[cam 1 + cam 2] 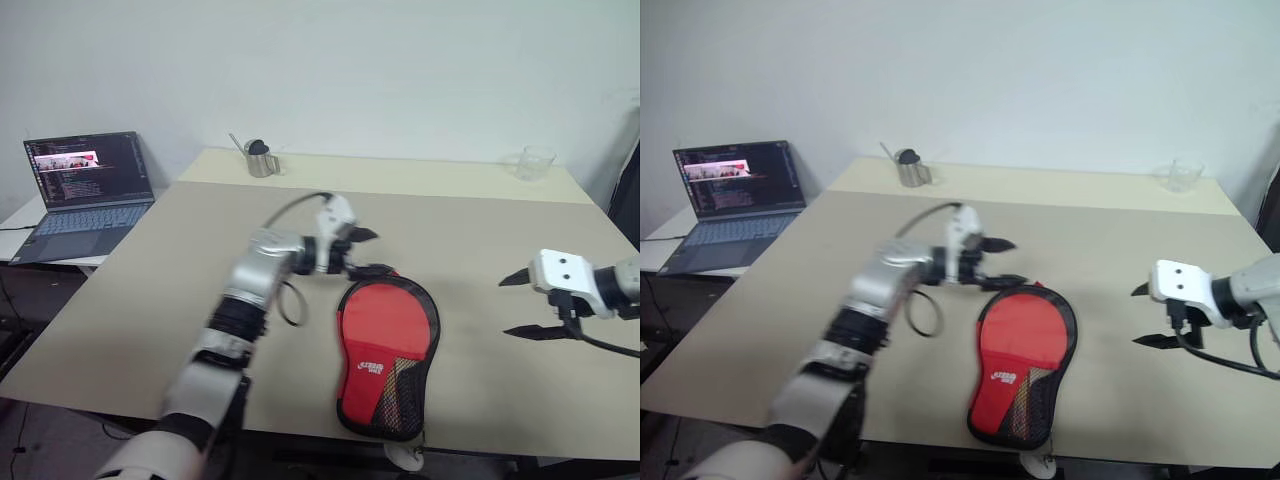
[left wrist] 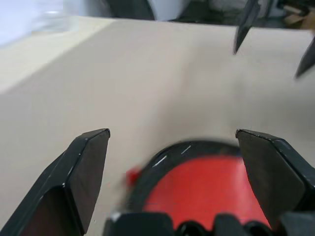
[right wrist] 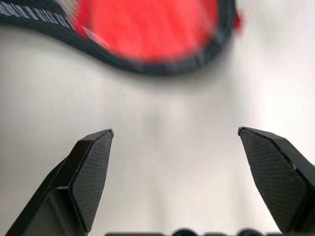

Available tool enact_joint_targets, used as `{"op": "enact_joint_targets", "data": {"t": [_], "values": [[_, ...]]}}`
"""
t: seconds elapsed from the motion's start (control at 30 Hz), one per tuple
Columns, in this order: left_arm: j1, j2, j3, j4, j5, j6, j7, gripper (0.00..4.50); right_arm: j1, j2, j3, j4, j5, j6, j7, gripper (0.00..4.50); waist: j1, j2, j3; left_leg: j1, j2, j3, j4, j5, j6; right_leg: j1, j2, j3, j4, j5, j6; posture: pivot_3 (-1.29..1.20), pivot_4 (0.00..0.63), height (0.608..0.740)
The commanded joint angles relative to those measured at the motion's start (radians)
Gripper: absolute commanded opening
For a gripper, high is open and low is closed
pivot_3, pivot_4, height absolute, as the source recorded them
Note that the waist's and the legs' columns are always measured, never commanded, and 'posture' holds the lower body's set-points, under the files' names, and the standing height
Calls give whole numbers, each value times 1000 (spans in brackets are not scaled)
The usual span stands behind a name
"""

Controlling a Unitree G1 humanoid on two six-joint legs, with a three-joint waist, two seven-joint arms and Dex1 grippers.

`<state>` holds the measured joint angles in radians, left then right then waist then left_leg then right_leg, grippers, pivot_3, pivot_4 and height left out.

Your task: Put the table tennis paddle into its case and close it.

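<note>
We see the red case (image 1: 387,352) lying flat on the worktop (image 1: 470,230), our left pincer (image 1: 368,252) and right pincer (image 1: 521,304) both spread, holding nothing.

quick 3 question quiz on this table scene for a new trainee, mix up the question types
1. True or false: the left gripper is shut on the case.
2. Which side of the case faces up? A) plain black B) red with a white logo and mesh pocket C) blue
3. Name the item at the far right corner of the table.

Key:
1. False. Its fingers are apart, above the case's round end; the right gripper is open too, off to the right.
2. B
3. A clear glass. A metal cup stands further left; a laptop sits on a side table.
</note>
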<state>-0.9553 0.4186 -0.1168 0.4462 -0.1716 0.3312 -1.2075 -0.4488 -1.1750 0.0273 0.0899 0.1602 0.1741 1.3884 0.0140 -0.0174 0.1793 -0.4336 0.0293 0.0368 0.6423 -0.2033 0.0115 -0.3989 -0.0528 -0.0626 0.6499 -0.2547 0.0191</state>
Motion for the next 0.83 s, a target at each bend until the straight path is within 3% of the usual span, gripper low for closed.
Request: {"op": "enact_joint_targets", "data": {"t": [0.03, 0.23, 0.53, 0.6, 0.83], "values": [[14, 181, 69, -125, -91, 46, -181, 4500, -13, -48, -74, 37, 33, -48, 43, 4477, -1, 1, 3, 0, 0, 0, -1, 0, 0, -1, 0, 0, 1, 0, -1, 0, 150, 740], [101, 499, 168, -143, -187, 97, -381, 4500, 15, -61, -176, 6, 152, 24, 89, 4477, -9, 2, 7, 0, 0, 2, 2, 0, -1, -5, -1, 1, 12, -7, 3, 0, 150, 740], [256, 859, 285, -95, -433, 130, -407, 4500, 136, -92, -433, -95, 329, 182, 117, 4477, -7, 2, 8, 0, 2, 1, 3, 2, -3, -6, -6, 1, 13, -10, -5, 0, 150, 740], [271, 907, 288, -70, -441, 111, -407, 4500, 130, -103, -434, -108, 346, 201, 119, 4477, -9, 2, 8, 1, 2, 1, 3, 2, -3, -6, -6, 1, 14, -10, -5, 0, 150, 740], [387, 915, 352, -125, -466, 128, -403, 4500, 109, -111, -369, -132, 341, 206, 104, 4477, -12, 3, 8, 1, 3, 2, 2, 2, -3, -7, -6, 1, 15, -11, -6, 0, 150, 740]]}}
